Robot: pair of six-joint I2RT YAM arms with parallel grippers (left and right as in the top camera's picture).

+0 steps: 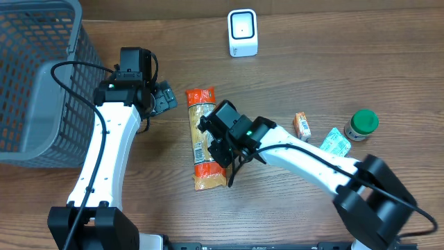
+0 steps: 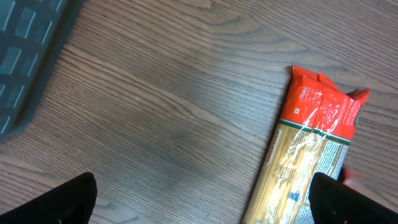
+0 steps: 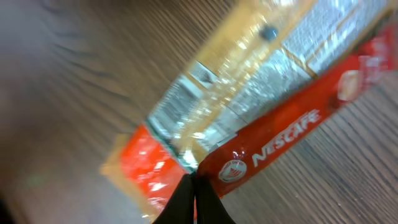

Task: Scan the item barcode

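so, the right gripper (image 3: 194,198) is clenched tight, and its wrist camera shows one end of a red nescafe stick (image 3: 280,134) pinched at the fingertips. i read that as a grip on the stick. the overhead view hides the stick under the gripper, so it cannot confirm this.

the stick is well apart from the scanner (image 1: 243,32), on the robot's side of it and a little to the robot's left. it sits over a long spaghetti packet (image 1: 200,104) that lies flat on the table, one short end toward the scanner.

from the closed jaws, the stick's long axis runs outward past the tips and crosses the packet at a slant. its branded face is turned to the wrist camera. i cannot tell where the barcode is.

the left gripper (image 2: 202,196) is released, jaws spread wide with nothing between them. it hangs to the robot's left of the scanner, beside the packet's scanner-side end and near a grey basket (image 1: 35,83).

the stick is in the right arm's hold, so that arm looks like the one to carry it. judging from this, the move is to let the stick go over the packet and grip it again. the wrist would then turn until the coded face meets the scanner window.
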